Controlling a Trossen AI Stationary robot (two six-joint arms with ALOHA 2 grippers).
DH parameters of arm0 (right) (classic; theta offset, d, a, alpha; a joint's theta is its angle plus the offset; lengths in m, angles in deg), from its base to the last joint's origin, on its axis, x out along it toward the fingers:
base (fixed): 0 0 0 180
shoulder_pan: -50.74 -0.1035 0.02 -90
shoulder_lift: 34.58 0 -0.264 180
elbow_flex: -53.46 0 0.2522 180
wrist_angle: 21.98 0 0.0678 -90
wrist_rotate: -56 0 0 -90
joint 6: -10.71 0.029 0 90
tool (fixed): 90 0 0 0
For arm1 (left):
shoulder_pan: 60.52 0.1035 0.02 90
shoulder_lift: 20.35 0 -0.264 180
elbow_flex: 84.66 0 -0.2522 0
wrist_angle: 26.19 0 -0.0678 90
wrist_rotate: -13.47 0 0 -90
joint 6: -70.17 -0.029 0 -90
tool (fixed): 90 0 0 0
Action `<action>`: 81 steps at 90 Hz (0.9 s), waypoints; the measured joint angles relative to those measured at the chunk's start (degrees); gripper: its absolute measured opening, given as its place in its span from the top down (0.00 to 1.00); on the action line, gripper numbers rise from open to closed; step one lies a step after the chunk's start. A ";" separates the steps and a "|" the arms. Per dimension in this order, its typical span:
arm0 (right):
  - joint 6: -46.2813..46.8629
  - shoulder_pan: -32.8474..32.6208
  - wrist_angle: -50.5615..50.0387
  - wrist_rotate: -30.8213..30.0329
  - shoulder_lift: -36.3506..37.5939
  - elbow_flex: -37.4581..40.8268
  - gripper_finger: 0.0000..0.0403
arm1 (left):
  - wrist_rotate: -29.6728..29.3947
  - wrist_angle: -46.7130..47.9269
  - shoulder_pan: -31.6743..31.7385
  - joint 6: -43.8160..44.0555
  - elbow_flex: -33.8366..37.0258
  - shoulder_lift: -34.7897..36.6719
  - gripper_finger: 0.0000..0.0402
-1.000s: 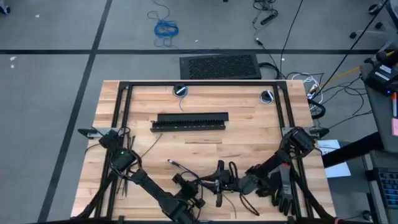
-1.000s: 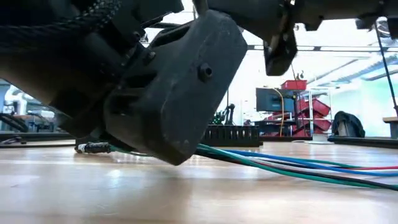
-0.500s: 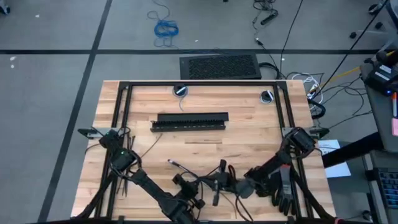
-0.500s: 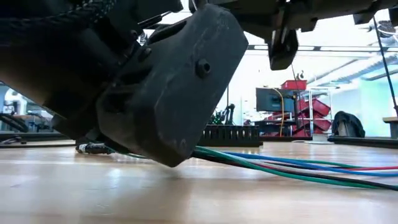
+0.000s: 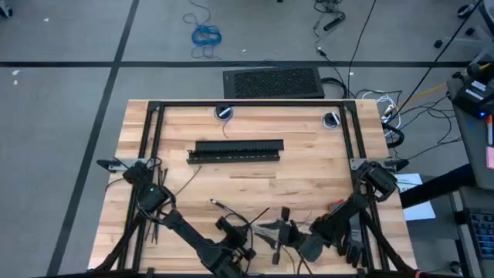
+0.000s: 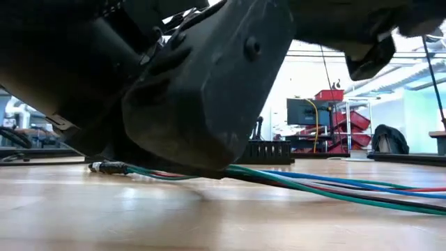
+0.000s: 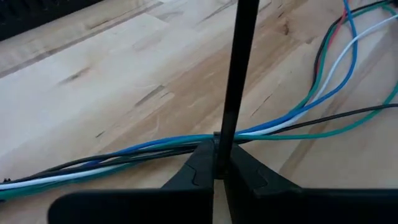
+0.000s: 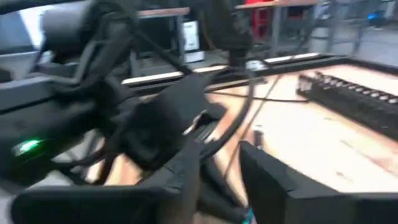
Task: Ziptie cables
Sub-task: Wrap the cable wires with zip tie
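Cables (image 7: 186, 144) lying along the near edge of the worktop (image 5: 309, 166), a loose run of blue, green, white and black wires, the dark joined end toward the left and the splayed end running off toward the right in the low view.

Left gripper (image 7: 219, 168) is working at that near edge, jaws pressed together on a ziptie (image 7: 239, 68). The strip is standing up from the jaws and crossing over the bundle just beyond them.

Change over the last second: right gripper (image 5: 284, 232) has been drawing back toward the near edge and swinging its jaws round more toward the far edge; it was sitting further in over the bundle. Its jaws are standing apart with nothing between them. The left gripper's housing has been shifting across the low view as well, so both arms are in motion. Reading: the right arm looks to be lining up to take the free end of the strip, or to steady the wires, so the strap can be looped. Loop not yet made; wires not yet bound.

Other things: long black bar (image 5: 236, 150) lying across the middle of the worktop, well apart from the work. Two round grommets (image 5: 225, 113) near the far edge.

In the way: both arms are crowding the same small patch, and the splayed wires are spreading wide there.
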 joint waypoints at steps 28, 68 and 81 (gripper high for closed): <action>2.51 5.20 3.56 4.06 0.02 0.00 0.43 | 0.00 0.13 0.09 -1.36 0.00 0.00 0.96; -1.77 2.84 5.16 -0.27 0.04 0.00 0.99 | 0.84 0.17 -0.38 -0.20 0.00 0.00 0.96; -8.44 1.69 5.39 -4.85 0.96 0.02 1.00 | 0.83 0.17 -0.30 -0.14 0.00 0.00 0.96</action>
